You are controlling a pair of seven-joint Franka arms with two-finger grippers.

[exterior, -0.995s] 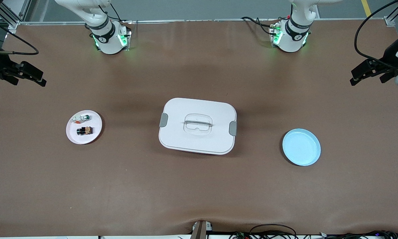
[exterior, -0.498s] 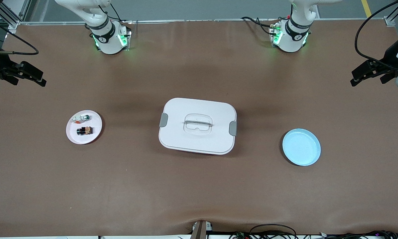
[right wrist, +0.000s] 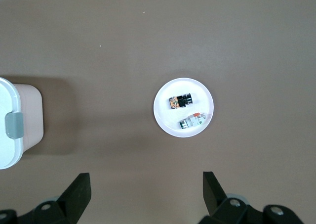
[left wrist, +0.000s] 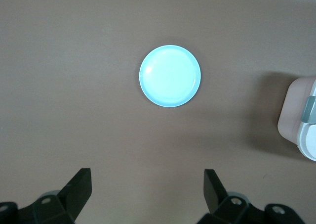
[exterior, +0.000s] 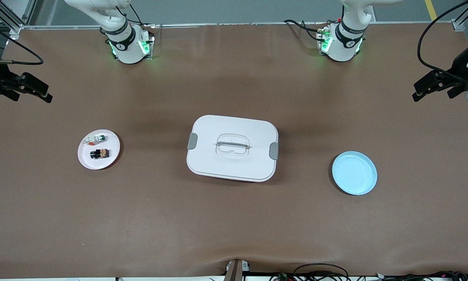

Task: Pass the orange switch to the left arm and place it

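On a pink plate (exterior: pixel 83 156) toward the right arm's end of the table, the orange switch (exterior: pixel 99 153) lies untouched beside a small white-and-green part (exterior: pixel 96 138); the white box (exterior: pixel 232 148) sits mid-table between that plate and a bare blue plate (exterior: pixel 354 173) toward the left arm's end, a layout that appears meant to force a handover over or around the obstacle; nothing has yet been lifted, so the transfer looks to be at its very start. The right gripper (exterior: pixel 27 89) hangs high over the table's edge at its own end, its claw spread wide and holding nothing; the left gripper (exterior: pixel 433 84) mirrors it at the other end, also wide and bare, apparently waiting its turn. The right wrist view alone shows the switch's black body and orange-brown section clearly (right wrist: pixel 180 101), with a corner of the box and one grey clip (right wrist: pixel 14 125) at the frame's edge; the left wrist view shows only the blue plate (left wrist: pixel 170 76), nothing on it, with the box's end and other clip (left wrist: pixel 310 110); only the front view takes in both plates, the box and both arms' bases together.
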